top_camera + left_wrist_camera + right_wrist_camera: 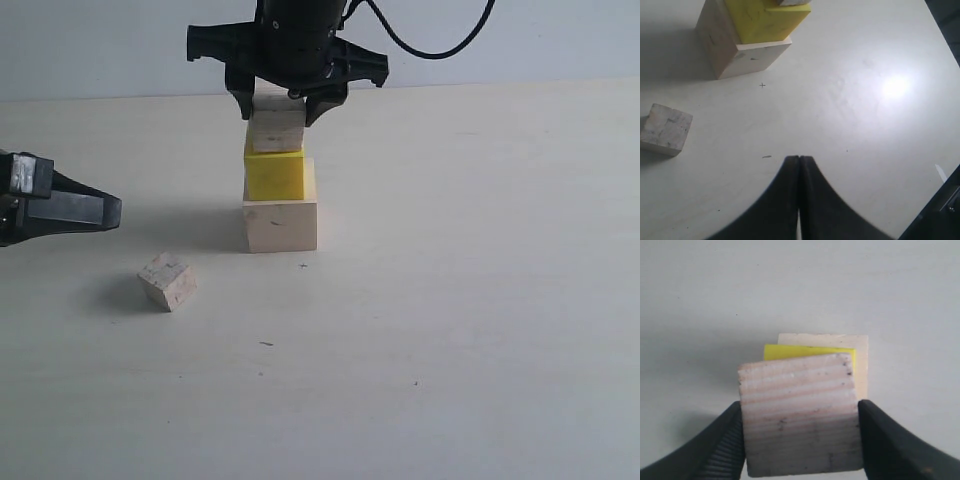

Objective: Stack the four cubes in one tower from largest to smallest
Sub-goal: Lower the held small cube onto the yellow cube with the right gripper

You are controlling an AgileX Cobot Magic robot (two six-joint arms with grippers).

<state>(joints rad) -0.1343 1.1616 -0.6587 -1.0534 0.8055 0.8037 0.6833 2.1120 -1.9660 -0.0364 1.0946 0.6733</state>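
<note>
A pale tabletop (480,300) holds a part-built tower of cubes. The large pale smooth wooden cube (280,226) sits on the table as the base. The bright yellow cube (274,177) rests on top of it, pushed a little towards one edge rather than centred.

The right gripper (283,108) comes down from above, its jaws pressed against two opposite sides of the grainy pale wooden cube (800,415). The underside of this third cube appears to meet the top of the yellow one, though whether its weight is fully set down cannot be told.

The small pale wooden cube (167,281) lies alone on the table, well apart from the tower and in front of it to the left (the left wrist view shows it clear on all sides). The left gripper (799,165) hangs nearby with its jaws closed together on nothing.

By the look of it, two levels are done and the third is being placed. What remains is letting go of the grainy cube, then lifting the small cube onto the top.
</note>
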